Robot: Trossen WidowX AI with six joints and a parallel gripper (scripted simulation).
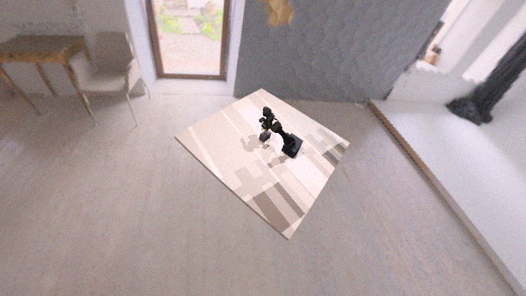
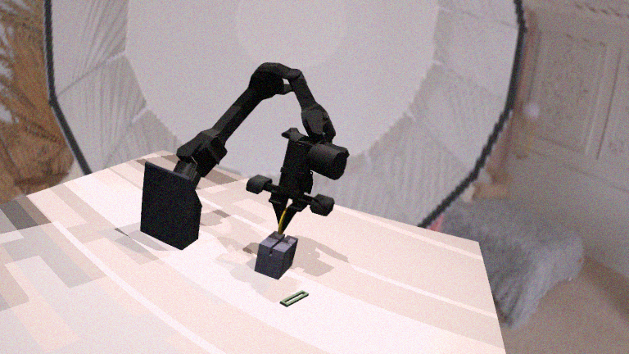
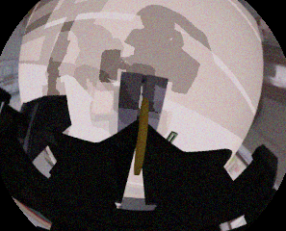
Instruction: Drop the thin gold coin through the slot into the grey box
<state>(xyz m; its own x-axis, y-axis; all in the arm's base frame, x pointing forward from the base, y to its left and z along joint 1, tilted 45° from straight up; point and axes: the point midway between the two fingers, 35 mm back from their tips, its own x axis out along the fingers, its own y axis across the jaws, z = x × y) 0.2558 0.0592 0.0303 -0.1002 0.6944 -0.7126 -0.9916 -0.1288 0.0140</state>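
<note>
Your hand is pinched nearly all the way in, and it holds the coin edge-on between its fingers. In the wrist view the coin shows as 1 thin gold strip running from the fingers toward 12 o'clock, its far end lying over the slot of the box. From the exterior view the hand points straight down, the coin hangs below it, and the coin's lower edge sits at the top of the box, right at the dark slot that splits the lid. Whether the edge has entered the slot you cannot tell from these views.

The box stands on the table, at about 4 o'clock from the arm's base in the exterior view. The green holder lies flat on the table at 5 o'clock from the box, apart from it, with no coin in it.

In the top view the arm bends over the box, which sits at about 6 o'clock from the hand there; the coin is too small to make out.
</note>
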